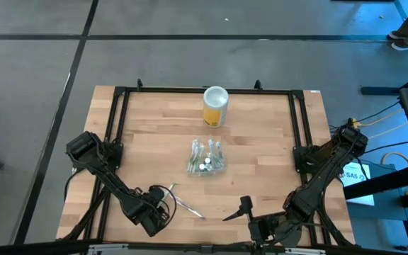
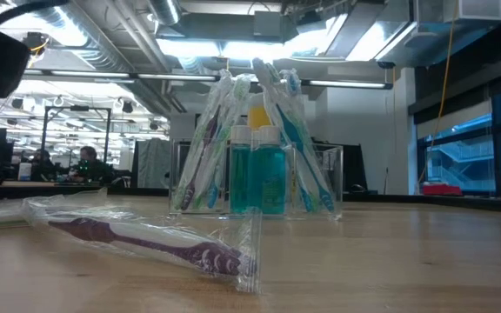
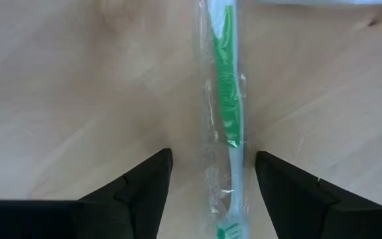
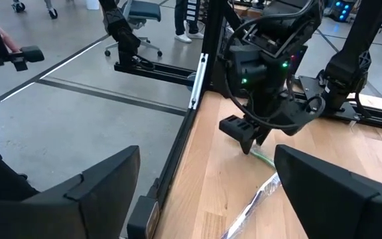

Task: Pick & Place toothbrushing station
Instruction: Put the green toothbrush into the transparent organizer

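We are seeing the left pincer [image 1: 163, 210] hanging low near the front edge of the wooden surface [image 1: 261, 149], its fingers [image 3: 141, 196] spread apart and straddling a green wrapped toothbrush [image 3: 227, 119] that is lying flat on the wood. The wrapper is running straight up the gap between the two fingers, with a little bare wood showing on either side of it, so the pincer is released and not gripping anything.

The right pincer [image 1: 243, 209] is held well apart to the right of it, raised high above the front part of the surface, also spread wide and empty, and it is pointing across at the left pincer. From its own wrist view, the surface's left edge and the black frame rail [image 4: 194, 86] are lying just behind the left pincer, with open floor past them.

The toothbrushing station [image 1: 205, 157], a clear container holding upright wrapped toothbrushes and small teal bottles [image 2: 268, 178], is standing ahead of both pincers, well apart from them near the middle of the surface. Bare wood is lying open between it and the pincers. Beyond it, a yellow canister [image 1: 215, 106] with a white lid is standing near the far edge. In the low view a purple wrapped toothbrush [image 2: 146, 239] is lying in front of the station.
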`<action>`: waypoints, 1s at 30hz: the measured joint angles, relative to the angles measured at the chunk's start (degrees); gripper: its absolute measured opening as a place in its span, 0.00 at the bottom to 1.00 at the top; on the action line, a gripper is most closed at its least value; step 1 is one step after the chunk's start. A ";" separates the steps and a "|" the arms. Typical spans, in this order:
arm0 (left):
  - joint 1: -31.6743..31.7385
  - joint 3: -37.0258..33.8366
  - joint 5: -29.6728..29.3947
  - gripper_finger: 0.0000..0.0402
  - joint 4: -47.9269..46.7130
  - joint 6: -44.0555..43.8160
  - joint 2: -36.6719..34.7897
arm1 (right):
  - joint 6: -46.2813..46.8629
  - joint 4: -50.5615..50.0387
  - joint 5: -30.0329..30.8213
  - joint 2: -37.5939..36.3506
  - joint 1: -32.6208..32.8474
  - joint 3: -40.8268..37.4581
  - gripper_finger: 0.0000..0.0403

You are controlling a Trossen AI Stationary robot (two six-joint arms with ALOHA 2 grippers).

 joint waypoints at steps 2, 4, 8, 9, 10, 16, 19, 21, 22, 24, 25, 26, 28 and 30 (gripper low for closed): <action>0.34 -0.02 1.62 0.54 -0.27 0.07 0.93 | 0.00 0.00 0.00 0.00 0.01 0.00 0.87; 0.66 0.01 2.83 0.54 -0.31 0.89 1.31 | 0.02 -0.01 -0.01 0.00 0.01 0.00 0.87; 0.71 0.03 3.12 0.48 -0.32 3.50 1.51 | 0.00 0.00 0.00 0.00 0.01 0.00 0.88; 0.69 0.01 3.14 0.45 -0.28 4.28 1.50 | 0.00 0.00 0.00 0.00 0.01 0.00 0.89; 0.67 -0.02 3.14 0.43 -0.22 4.87 1.49 | 0.01 0.00 0.00 0.00 0.01 0.00 0.89; 0.65 -0.04 4.05 0.23 0.07 7.38 1.49 | 0.00 0.00 0.00 0.00 0.01 0.00 0.90; 0.60 -0.06 4.09 0.11 0.12 8.62 1.49 | 0.06 0.00 0.00 0.00 0.01 -0.02 0.91; 0.58 -0.08 4.29 0.04 0.09 9.44 1.49 | 0.24 0.00 -0.31 0.00 0.01 -0.02 0.91; 0.58 -0.08 4.34 0.03 0.07 9.48 1.44 | 0.24 0.00 -0.89 0.00 0.00 -0.02 0.92; 0.47 -0.22 4.30 0.03 0.15 9.50 1.05 | 0.26 0.00 -1.63 0.00 0.01 -0.02 0.92; 0.45 -0.33 4.18 0.03 0.24 9.51 0.83 | 0.26 0.00 -1.79 0.00 0.01 -0.02 0.92; 0.43 -0.40 4.01 0.03 0.26 9.51 0.40 | 0.26 0.00 -2.09 0.00 0.01 -0.02 0.92; 0.38 -0.43 3.48 0.02 0.20 9.47 -0.81 | -0.14 -0.10 -2.81 0.00 0.01 -0.02 0.92; 0.34 -0.68 3.25 0.02 -0.74 9.05 -2.02 | -0.97 -0.12 -2.82 0.00 -0.08 -0.02 0.91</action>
